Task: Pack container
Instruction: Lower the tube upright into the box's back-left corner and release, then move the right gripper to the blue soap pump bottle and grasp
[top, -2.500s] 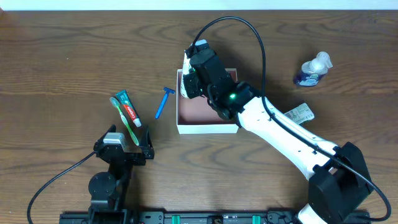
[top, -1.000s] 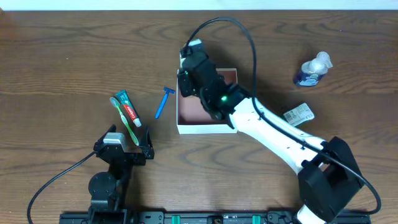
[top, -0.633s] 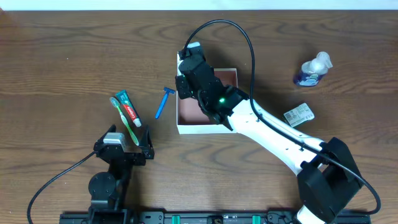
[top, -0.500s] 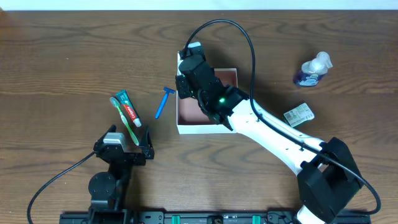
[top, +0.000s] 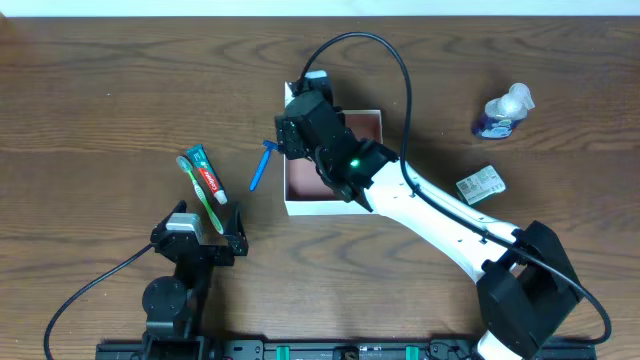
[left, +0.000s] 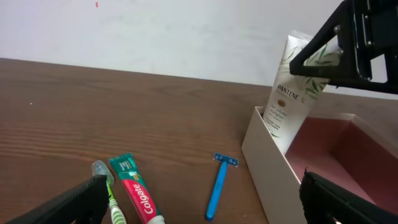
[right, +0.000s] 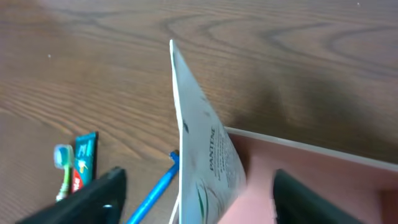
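Packing is judged to be at an early stage. Left to right: the left gripper (top: 205, 232) is spread and empty. A green-and-white toothbrush (left: 111, 196) and a red-and-green Colgate toothpaste tube (left: 138, 191) lie side by side, and a blue plastic razor (top: 262, 163) lies just beside them. Mid-table, the square white-walled, pink-lined container (top: 330, 207) holds one item, a white Pantene tube (left: 292, 93) standing in its far-left corner. The right gripper (right: 199, 186) straddles that tube, fingers apart. A clear white-capped bottle (top: 503, 111) and a small printed sachet (top: 481, 184) lie unpacked.
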